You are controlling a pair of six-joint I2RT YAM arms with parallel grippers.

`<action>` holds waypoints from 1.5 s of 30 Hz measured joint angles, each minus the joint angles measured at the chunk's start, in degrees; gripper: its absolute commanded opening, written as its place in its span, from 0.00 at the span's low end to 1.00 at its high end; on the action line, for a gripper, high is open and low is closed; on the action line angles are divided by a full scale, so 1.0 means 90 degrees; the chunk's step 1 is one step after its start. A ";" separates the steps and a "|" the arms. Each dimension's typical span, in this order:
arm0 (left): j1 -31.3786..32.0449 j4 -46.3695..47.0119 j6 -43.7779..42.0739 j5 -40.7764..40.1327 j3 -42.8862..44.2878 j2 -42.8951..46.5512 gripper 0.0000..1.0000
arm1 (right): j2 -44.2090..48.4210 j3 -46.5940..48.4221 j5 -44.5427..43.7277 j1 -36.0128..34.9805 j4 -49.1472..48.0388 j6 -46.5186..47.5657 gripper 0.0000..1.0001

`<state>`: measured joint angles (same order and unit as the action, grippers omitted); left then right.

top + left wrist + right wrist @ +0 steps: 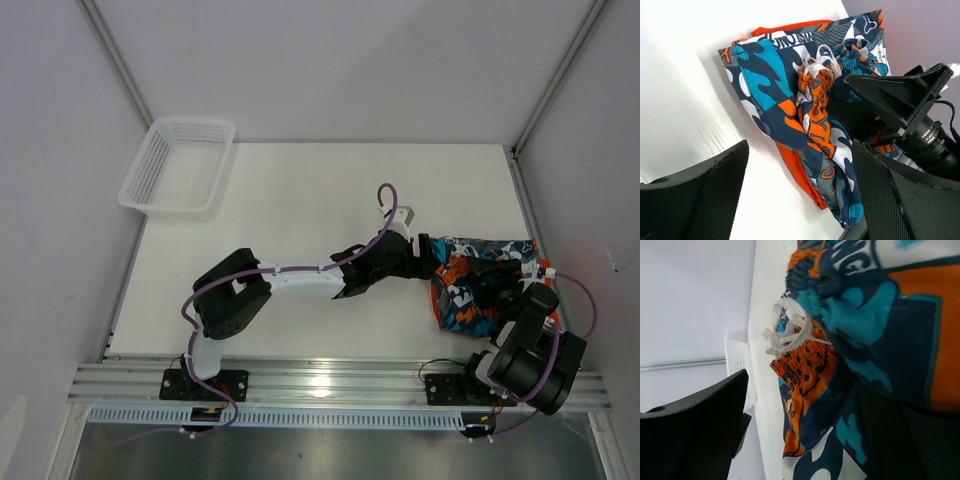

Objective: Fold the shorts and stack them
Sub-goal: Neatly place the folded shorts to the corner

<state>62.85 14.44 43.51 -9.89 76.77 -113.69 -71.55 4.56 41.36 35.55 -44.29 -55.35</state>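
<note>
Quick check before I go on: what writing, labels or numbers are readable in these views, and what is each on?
"NG": seemingly the end of a white block-letter word on the printed shorts, in the right wrist view; the rest is cut off by the frame.
White block letters along the same shorts' top edge, left wrist view: upside down and creased, not readable.
Small white print on the camera lens: too small to read.
No other text seen.

top view looks down; both close wrist views share shorts (771, 90).

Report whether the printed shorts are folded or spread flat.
Loosely folded, not flat: the printed shorts lie rumpled atop the orange shorts, waistband bunched.
</note>
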 measured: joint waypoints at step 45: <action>-0.0325 -0.0041 -0.0124 -0.0187 -0.0852 0.0845 0.86 | -0.1154 0.0345 -0.0097 -0.2018 -0.2514 -0.1161 0.99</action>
<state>59.92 14.06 42.39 -11.57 69.10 -106.08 -81.93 7.66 40.49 17.39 -66.92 -65.80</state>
